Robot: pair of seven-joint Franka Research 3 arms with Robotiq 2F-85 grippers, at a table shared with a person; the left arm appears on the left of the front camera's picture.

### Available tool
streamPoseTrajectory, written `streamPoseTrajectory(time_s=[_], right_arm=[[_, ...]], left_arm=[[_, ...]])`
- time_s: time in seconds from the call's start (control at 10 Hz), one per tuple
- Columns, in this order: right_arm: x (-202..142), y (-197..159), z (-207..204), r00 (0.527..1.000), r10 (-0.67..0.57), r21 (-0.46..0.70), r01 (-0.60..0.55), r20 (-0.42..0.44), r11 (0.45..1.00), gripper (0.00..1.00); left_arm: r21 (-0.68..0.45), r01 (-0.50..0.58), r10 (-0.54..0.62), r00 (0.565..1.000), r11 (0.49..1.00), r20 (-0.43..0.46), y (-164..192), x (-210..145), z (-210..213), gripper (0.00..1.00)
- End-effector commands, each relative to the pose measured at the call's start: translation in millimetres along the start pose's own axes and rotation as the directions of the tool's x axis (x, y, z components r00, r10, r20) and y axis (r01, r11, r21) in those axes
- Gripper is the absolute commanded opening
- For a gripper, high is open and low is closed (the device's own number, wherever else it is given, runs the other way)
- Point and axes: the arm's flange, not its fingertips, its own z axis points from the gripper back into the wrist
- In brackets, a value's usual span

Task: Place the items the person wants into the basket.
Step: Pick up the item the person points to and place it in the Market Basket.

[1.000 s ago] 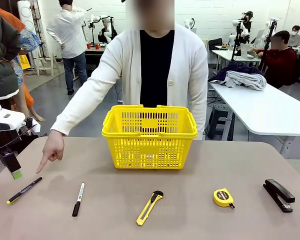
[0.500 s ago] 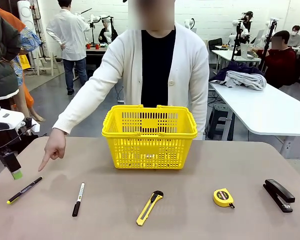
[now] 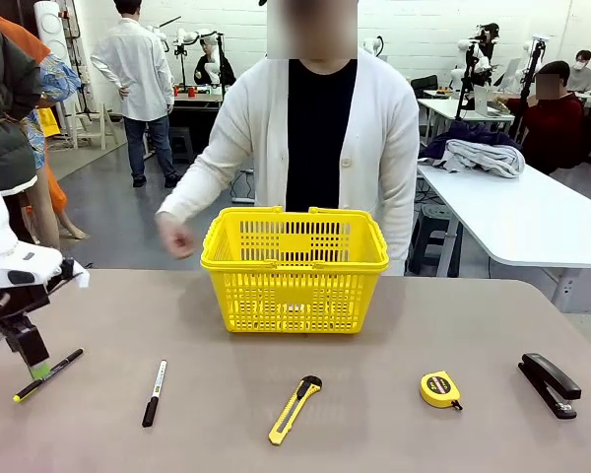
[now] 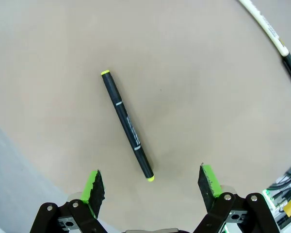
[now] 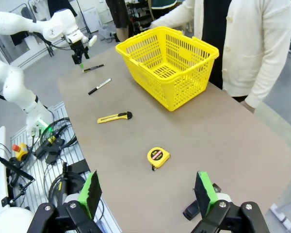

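Observation:
The slim black pen (image 3: 47, 374) with yellow tips lies at the table's left front. My left gripper (image 3: 38, 371) hangs just over it, open. In the left wrist view the pen (image 4: 127, 126) lies slanted on the table between and beyond the green fingertips (image 4: 94, 185) of that gripper (image 4: 151, 183). The tape measure (image 3: 440, 389) and black stapler (image 3: 549, 384) lie at the right front. My right gripper (image 5: 147, 191) is open high up near the table's right front corner. The yellow basket (image 3: 295, 266) stands mid-table before the person (image 3: 320, 138), whose hand (image 3: 174, 237) is held up left of it.
A white marker (image 3: 154, 392) with a black cap lies right of the pen, and a yellow-and-black utility knife (image 3: 295, 409) lies front centre. The marker (image 4: 274, 39) crosses the top right corner of the left wrist view. Cables and equipment (image 5: 43, 141) sit beside the table.
The person's hand stopped pointing at the pen and pulled back up beside the basket. My left gripper sank and shifted slightly right, onto the pen's spot.

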Motion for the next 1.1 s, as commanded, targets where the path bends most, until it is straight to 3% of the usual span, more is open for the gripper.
streamPoseTrajectory(time_s=[0.0,0.6,1.0], right_arm=[[0.3,-1.8,-0.1,1.000,0.014,0.014,-0.014,0.024,1.000,1.00],[0.3,-1.8,-0.1,1.000,0.014,0.014,-0.014,0.024,1.000,1.00],[0.3,-1.8,-0.1,1.000,0.014,0.014,-0.014,0.024,1.000,1.00]], left_arm=[[0.051,-0.053,0.055,0.998,0.997,-0.042,-10.1,11.1,-17.7,1.00],[0.067,-0.130,0.128,0.991,0.989,0.036,-5.8,15.1,-43.7,1.00],[0.091,-0.131,0.128,0.991,0.987,0.040,1.7,20.0,-52.4,1.00]])
